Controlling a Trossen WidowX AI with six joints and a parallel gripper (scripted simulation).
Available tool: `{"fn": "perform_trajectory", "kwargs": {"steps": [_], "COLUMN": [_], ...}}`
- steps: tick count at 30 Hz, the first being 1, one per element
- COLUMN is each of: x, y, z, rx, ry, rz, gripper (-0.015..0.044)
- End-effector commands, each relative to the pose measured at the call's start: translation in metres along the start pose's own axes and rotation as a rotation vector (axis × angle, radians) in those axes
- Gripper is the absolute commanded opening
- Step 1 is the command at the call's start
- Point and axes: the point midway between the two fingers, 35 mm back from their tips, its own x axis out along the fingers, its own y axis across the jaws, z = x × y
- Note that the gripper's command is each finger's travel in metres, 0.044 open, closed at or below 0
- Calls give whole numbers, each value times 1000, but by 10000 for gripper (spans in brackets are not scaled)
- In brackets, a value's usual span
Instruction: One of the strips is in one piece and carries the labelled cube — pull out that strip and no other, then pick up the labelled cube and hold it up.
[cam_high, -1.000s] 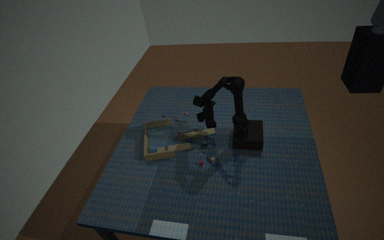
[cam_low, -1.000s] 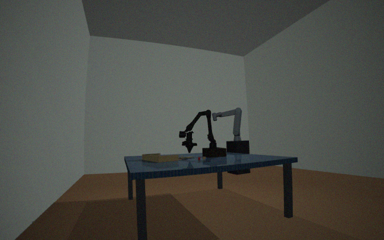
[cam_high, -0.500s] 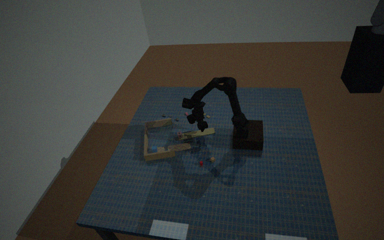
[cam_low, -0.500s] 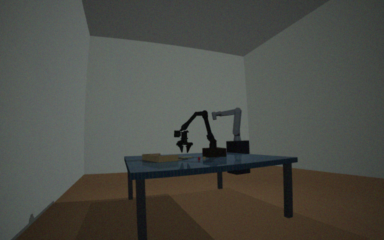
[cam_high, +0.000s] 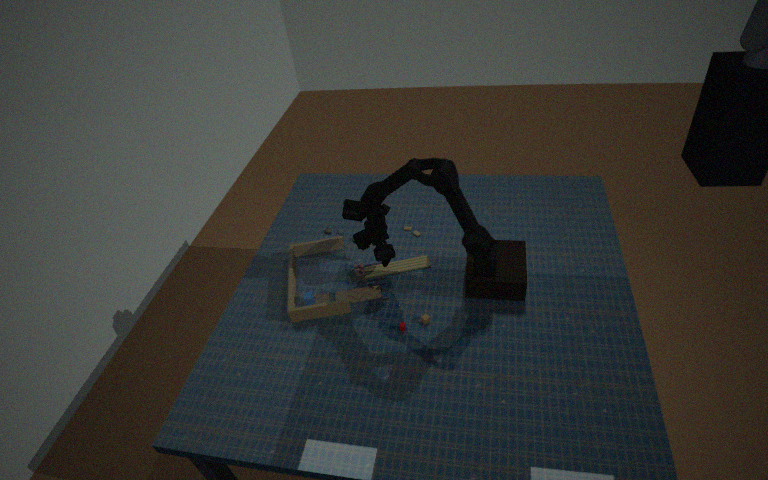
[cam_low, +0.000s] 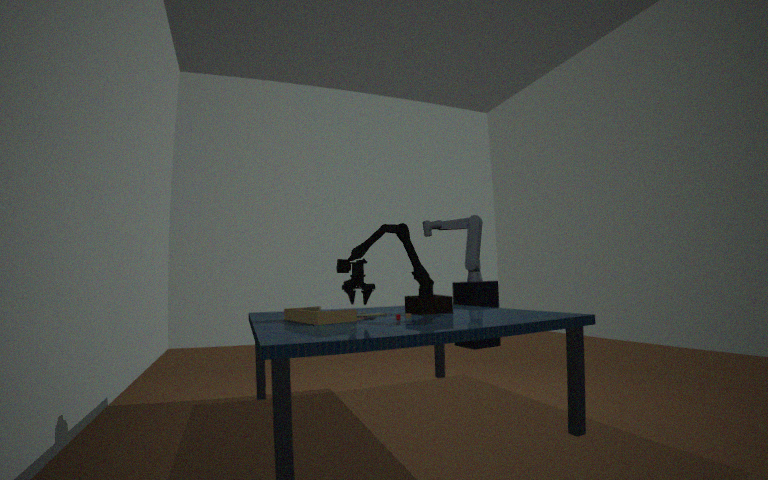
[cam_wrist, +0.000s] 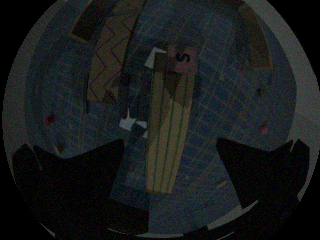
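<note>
Clearly, the pink cube labelled S (cam_high: 360, 270) (cam_wrist: 182, 59) sits at the far end of the green-striped strip (cam_high: 399, 267) (cam_low: 371, 314) (cam_wrist: 170, 125), ahead of the gripper (cam_high: 386, 263) (cam_low: 359, 303) (cam_wrist: 172, 144) and lower than its fingertips. In the wrist view the letter is roughly upright. The gripper's 2 fingers stand wide apart with nothing between them, and they hang above the table (cam_high: 509, 367) (cam_low: 453, 329), over the strip but clear of it.

From left to right in the top view, the 3-sided wooden enclosure (cam_high: 291, 277) (cam_low: 320, 316) comes first, its open side toward the robot's base block (cam_high: 509, 271) (cam_low: 428, 304). A blue object (cam_high: 308, 296) lies inside, near the zigzag-marked strip (cam_high: 365, 294) (cam_wrist: 111, 55), which reaches out through the opening. The green-striped strip lies just outside the enclosure, beside the zigzag one and apart from it, so no enclosure wall stands between the fingers and the labelled cube. Farther right, the red cube (cam_high: 402, 326) (cam_low: 398, 316) (cam_wrist: 49, 120) and the tan cube (cam_high: 425, 319) (cam_low: 408, 316) rest near each other, away from both strips. 2 small tan pieces (cam_high: 412, 230) lie on the other side of the striped strip. The scene is dim, and finer markings are hard to read.
</note>
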Motion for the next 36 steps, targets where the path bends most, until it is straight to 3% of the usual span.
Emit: {"fn": "perform_trajectory", "kwargs": {"steps": [1,17,24,36], "x": [-1,-8,1,20], "y": [-2,-10,-11,-11], "z": [15,82,83,83], "rx": [4,4,4,4], "ry": [2,-4,-5,-5], "rz": [1,0,0,0], "gripper": [440,440,256,250]}}
